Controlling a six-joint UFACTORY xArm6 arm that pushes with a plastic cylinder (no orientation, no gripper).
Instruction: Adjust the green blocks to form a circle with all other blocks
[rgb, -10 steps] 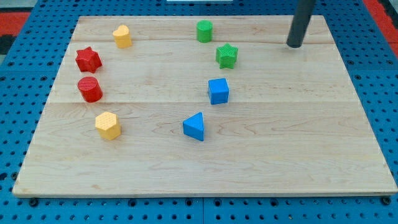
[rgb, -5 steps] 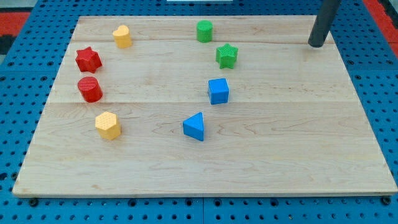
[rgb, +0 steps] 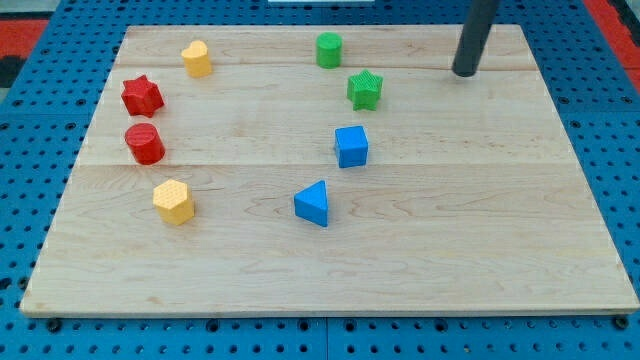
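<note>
My tip (rgb: 464, 73) rests on the worktop (rgb: 480, 200), right of the green star (rgb: 365, 90). The green cylinder (rgb: 328, 49) stands well apart. No pincer is fitted.

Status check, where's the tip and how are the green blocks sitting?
My tip at the view's top right, clear of all blocks. Green cylinder and green star left of it, untouched. Nothing between.

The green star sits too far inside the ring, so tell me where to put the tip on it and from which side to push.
No grip is possible, only a push. Set my tip on the green star's left face and push toward the view's right. A flat between two points should hold it straighter. My tip is now to its right, apart, so it must circle round first, avoiding the green cylinder.
</note>
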